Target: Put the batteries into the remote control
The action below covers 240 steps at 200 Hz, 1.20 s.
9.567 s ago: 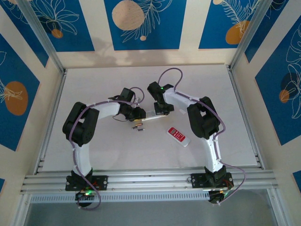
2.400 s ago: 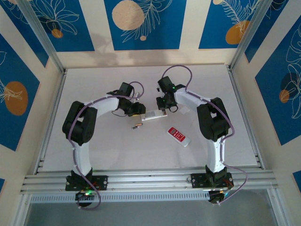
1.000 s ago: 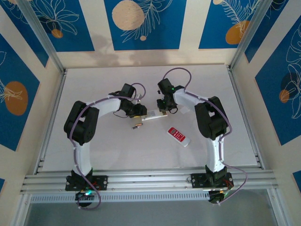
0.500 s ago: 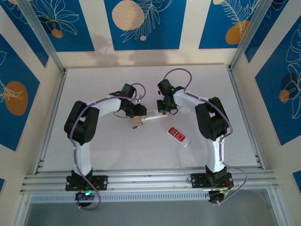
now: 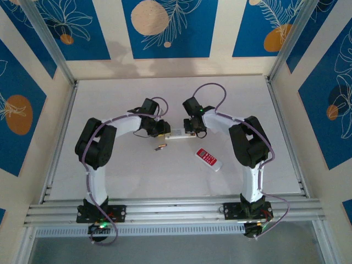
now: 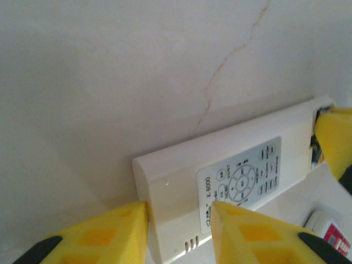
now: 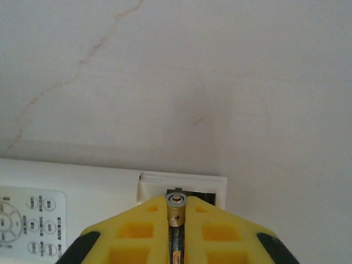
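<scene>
R pincer [image 7: 177, 204] is pinched on one battery [image 7: 176, 217], plus end fwd, tip right at the open bay [image 7: 202, 194] of the remote [image 6: 231, 165]. L pincer [image 6: 179, 220] clamps the remote's other end. A spare battery [image 5: 160, 146] lies on the surface [image 5: 110, 99] nearby. I reckon the battery's light, stiff and slick, so it could squirt out. Grip mid-body.

The left arm [image 5: 94, 182] and right arm [image 5: 250, 184] have white links, black joint housings and thin purple cables [image 5: 208, 87] looping alongside. The left gripper [image 6: 179, 223] and right gripper [image 7: 176, 209] carry yellow moulded fingers [image 6: 93, 242] with square recesses
</scene>
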Each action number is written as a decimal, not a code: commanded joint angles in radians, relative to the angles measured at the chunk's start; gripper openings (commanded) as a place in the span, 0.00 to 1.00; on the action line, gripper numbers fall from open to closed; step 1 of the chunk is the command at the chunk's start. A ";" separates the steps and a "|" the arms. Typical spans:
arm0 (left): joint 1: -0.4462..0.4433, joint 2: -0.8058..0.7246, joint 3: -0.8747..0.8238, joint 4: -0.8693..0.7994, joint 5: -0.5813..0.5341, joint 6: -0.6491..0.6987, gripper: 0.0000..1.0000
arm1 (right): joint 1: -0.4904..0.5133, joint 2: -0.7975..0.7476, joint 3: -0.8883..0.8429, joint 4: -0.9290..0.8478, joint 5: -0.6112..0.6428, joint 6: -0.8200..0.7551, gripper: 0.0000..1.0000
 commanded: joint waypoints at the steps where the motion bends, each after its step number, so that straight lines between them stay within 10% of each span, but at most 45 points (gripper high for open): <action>1: -0.053 0.005 -0.013 0.028 0.076 -0.002 0.36 | 0.000 0.006 0.035 -0.202 -0.059 0.005 0.19; 115: -0.053 0.010 0.006 0.008 0.071 0.021 0.36 | -0.032 -0.027 0.127 -0.252 0.010 -0.036 0.29; 240: -0.053 0.014 0.016 -0.010 0.065 0.037 0.36 | -0.064 0.046 0.137 -0.207 -0.034 -0.029 0.16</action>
